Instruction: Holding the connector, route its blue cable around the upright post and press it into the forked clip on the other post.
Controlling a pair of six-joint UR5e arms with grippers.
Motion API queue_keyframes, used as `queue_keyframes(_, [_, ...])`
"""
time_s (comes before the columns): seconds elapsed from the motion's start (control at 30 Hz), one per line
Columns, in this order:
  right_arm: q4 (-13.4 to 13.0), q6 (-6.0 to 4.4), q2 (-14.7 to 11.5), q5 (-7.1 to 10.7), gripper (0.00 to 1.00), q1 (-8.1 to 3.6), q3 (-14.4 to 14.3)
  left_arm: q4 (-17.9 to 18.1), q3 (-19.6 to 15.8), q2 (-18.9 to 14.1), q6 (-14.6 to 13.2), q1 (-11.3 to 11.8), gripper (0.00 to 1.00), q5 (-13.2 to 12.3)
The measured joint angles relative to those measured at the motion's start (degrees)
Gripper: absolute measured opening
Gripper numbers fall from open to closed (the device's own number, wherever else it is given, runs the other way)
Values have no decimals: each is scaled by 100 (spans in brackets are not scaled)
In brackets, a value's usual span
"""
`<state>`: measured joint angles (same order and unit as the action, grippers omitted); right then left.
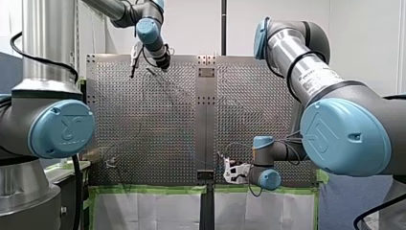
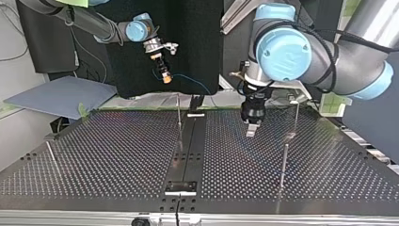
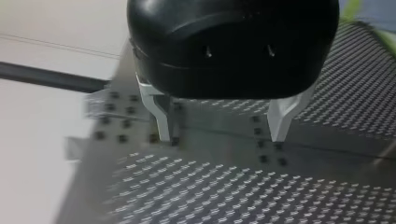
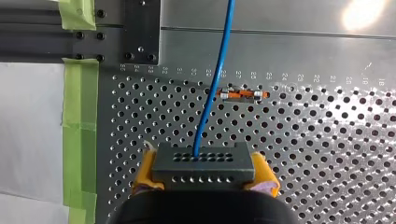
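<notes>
Two arms, split roles. Front view: my right gripper (image 1: 224, 168) is low at the counter's (image 1: 143, 120) near edge; my left gripper (image 1: 134, 64) hangs over the far edge, clear of the route. Top view: blue cable (image 2: 190, 81) trails slack behind my right gripper, not yet around the upright post (image 2: 179, 123); can't tell which post has the clip. Left wrist view: fingers (image 3: 161, 116) released, nothing between. Right wrist view: yellow pads (image 4: 144, 170) clenched on the connector (image 4: 203, 168), cable leading ahead, so it steers.

Perforated table (image 2: 117, 155) fills the scene, green tape (image 4: 79, 121) running along its edge (a white sheet (image 4: 28, 116) just beyond it), and a grey board (image 2: 61, 96) lies off the top view's left.
</notes>
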<state>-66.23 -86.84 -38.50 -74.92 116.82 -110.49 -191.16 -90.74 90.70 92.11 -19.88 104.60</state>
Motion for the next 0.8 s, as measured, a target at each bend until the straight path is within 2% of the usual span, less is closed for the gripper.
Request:
queue_keyframes(0.23, [3,7,0,3,0,7,-1,352,-343,348,-320,-351,100,303])
queue_keyframes(0.4, [1,7,1,2,0,11,-2,601,-430,596,-566,-530,100,513])
queue_keyframes(0.57, [-3,7,2,2,0,11,-3,879,-424,847,-846,-526,100,628])
queue_keyframes(0.8, [-20,7,1,24,0,12,-1,1206,-344,923,-1123,-451,100,698])
